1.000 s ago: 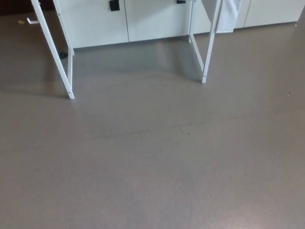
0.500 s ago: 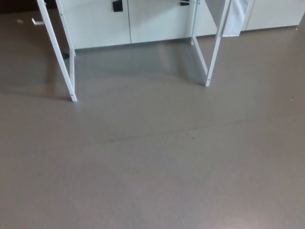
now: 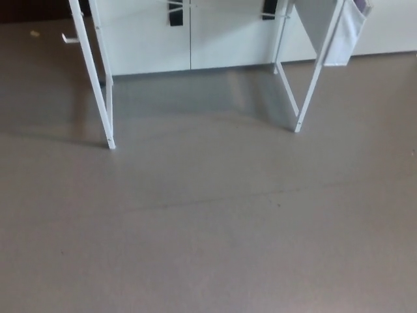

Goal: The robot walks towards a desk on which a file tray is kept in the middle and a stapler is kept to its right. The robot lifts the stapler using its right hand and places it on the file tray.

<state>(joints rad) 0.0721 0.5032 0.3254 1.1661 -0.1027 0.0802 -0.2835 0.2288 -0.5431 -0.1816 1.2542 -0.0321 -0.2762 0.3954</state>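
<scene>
Only the lower part of the desk shows in the head view: a white left leg (image 3: pixel 98 85) and a white right leg (image 3: pixel 311 78) standing on the grey floor (image 3: pixel 208 228). The desk top, the file tray and the stapler lie above the picture's top edge and are hidden. Neither of my hands shows.
White cabinet doors (image 3: pixel 189 36) with dark handles (image 3: pixel 174 13) stand behind the desk legs. A light grey pouch (image 3: pixel 348 32) hangs at the desk's right side. A small white object (image 3: pixel 68 39) lies on the floor at the far left.
The whole picture has shifted down and to the right, so the camera has moved: the desk legs and cabinets sit lower and more of them shows.
</scene>
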